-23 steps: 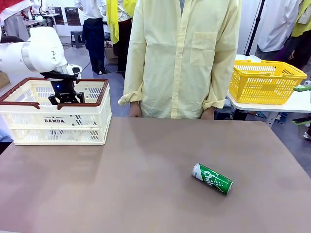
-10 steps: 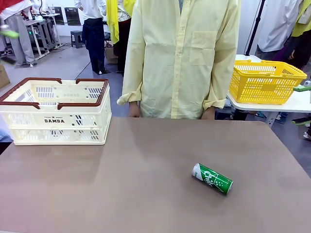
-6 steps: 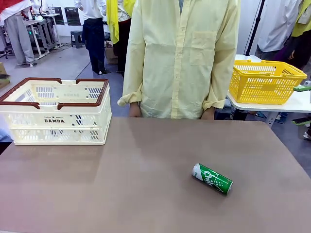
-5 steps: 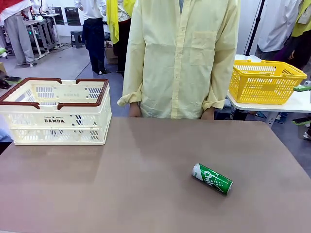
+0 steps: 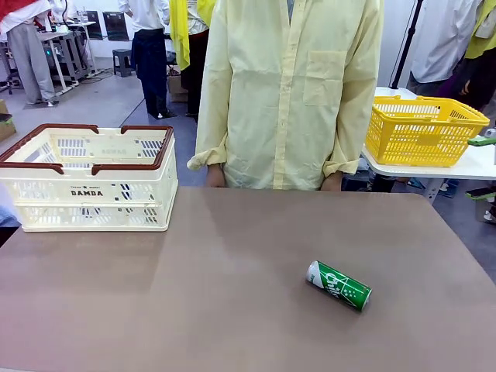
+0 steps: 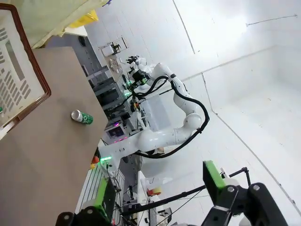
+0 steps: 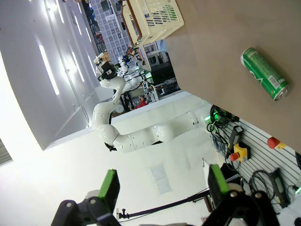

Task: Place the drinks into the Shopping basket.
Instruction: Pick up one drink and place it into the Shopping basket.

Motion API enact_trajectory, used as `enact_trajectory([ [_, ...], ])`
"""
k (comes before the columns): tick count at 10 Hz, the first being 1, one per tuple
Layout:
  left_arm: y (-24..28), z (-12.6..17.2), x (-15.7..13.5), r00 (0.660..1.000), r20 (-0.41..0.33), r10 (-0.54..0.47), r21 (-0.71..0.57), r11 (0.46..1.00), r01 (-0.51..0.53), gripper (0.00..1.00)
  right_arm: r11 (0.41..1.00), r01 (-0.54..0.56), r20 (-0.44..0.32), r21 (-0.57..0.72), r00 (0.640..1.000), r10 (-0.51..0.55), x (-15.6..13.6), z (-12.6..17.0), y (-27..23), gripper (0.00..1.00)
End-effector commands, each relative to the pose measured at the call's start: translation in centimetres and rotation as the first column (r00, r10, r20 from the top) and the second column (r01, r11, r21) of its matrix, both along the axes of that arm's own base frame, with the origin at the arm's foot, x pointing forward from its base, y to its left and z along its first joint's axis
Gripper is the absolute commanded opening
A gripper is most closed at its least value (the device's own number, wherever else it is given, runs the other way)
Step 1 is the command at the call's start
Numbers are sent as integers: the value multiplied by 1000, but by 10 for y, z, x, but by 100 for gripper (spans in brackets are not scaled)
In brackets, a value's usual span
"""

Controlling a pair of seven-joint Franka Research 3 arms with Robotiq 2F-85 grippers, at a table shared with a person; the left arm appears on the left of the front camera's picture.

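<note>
Brown table (image 5: 194, 294) with cream crate (image 5: 89, 182) (far-left corner) and toppled green can (image 5: 339, 285).

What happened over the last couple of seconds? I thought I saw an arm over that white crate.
The left arm, which hung over the Shopping basket, has pulled back toward the robot's left side; its left gripper is open and empty. The green can lies on its side on the table as before, and the basket and the person have not moved.

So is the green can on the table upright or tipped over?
Tipped over: the green can lies on its side on the table, silver top pointing left.
</note>
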State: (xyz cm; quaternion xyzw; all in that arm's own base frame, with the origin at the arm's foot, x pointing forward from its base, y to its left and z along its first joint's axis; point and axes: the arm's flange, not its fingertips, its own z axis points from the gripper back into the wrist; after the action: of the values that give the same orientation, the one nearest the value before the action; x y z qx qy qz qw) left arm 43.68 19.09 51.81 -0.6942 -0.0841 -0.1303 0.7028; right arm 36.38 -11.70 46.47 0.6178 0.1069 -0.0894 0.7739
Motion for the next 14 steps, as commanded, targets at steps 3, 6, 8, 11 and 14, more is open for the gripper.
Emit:
enact_trajectory([
  [3, 0, -2, -3, 1000, -9, -8, -6, 1000, 7, 100, 1000, -4, -3, -5, 1000, 4, -1, 4, -1, 100],
  [6, 0, -2, -3, 1000, -9, -8, -6, 1000, 7, 100, 1000, -4, -3, -5, 1000, 4, -1, 4, -1, 100],
  [8, 0, -2, -3, 1000, -9, -8, -6, 1000, 7, 100, 1000, -4, -3, -5, 1000, 4, -1, 4, -1, 100],
  [11, 0, -2, -3, 1000, -9, -8, -6, 1000, 7, 100, 1000, -4, -3, -5, 1000, 4, -1, 4, -1, 100],
  [14, -27, 12, -2, 999, 18, -37, -27, 999, 37, 100, 1000, -4, -3, -5, 1000, 4, -1, 4, -1, 100],
])
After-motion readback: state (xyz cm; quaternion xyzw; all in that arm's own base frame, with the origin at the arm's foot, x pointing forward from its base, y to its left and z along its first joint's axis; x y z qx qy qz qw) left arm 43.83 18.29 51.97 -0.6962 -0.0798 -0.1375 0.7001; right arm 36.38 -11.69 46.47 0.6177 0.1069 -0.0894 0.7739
